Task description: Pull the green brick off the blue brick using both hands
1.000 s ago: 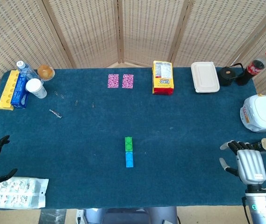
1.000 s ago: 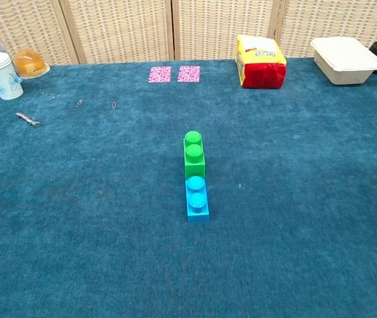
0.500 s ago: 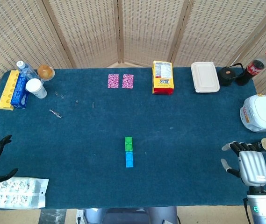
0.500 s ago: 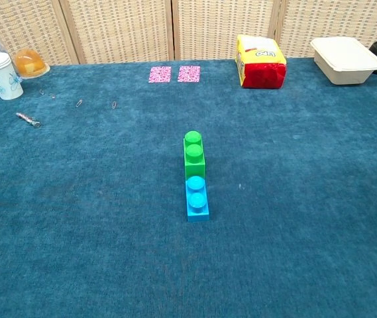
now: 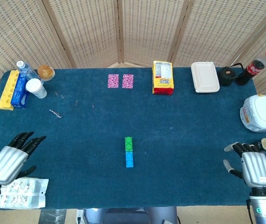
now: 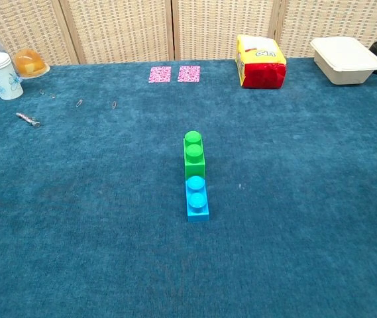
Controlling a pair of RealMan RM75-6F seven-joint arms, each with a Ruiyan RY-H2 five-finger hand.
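- The green brick (image 5: 128, 144) sits at the middle of the bench (image 5: 179, 126), joined end to end with the blue brick (image 5: 129, 160) and lying on the far side of it; the chest view shows the green brick (image 6: 193, 154) standing a little taller than the blue brick (image 6: 197, 198), studs up on both.
- The left hand (image 5: 12, 157) is at the lower left of the head view, over the bench edge, its fingers stretched out and apart and holding nothing; it is well apart from the bricks.
- The right hand (image 5: 250, 163) is at the lower right of the head view, near the bench's right edge, its fingers apart and empty, also well apart from the bricks.
- Neither hand shows in the chest view.
- A white printed packet (image 5: 21, 193) lies at the lower left corner, just beside the left hand.
- Along the far edge stand a yellow bag (image 5: 162, 77), a white lidded box (image 5: 204, 77) and two pink cards (image 5: 120, 80).
- At the upper left are a paper cup (image 5: 34, 87), a water bottle (image 5: 25, 69) and a yellow tray (image 5: 7, 88).
- At the upper right stands a cola bottle (image 5: 257, 66), and below it on the right a white round container (image 5: 261, 112).
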